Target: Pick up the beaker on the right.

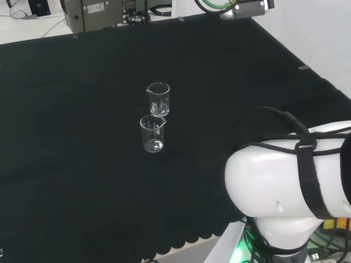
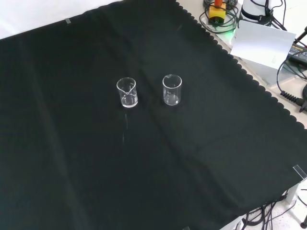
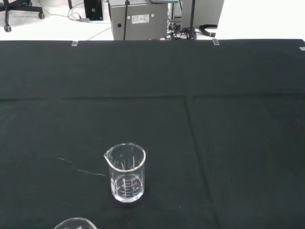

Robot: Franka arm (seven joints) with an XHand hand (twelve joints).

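Two small clear glass beakers stand upright on the black cloth, close together and apart from each other. In the head view one beaker (image 1: 158,98) stands farther off and the other beaker (image 1: 153,133) just nearer. The front view shows them side by side: a left beaker (image 2: 126,92) and a right beaker (image 2: 171,89). Both look empty. In the wrist view one beaker (image 3: 125,172) with a spout and printed scale stands some way off, and the rim of the second beaker (image 3: 75,223) peeks in at the picture's edge.
The arm's white link (image 1: 290,197) stands at the head view's lower right. The cloth's scalloped edge (image 2: 249,76) runs along the front view's right, with cables and a white sheet (image 2: 261,43) beyond. A grey cabinet (image 1: 93,13) stands past the far edge.
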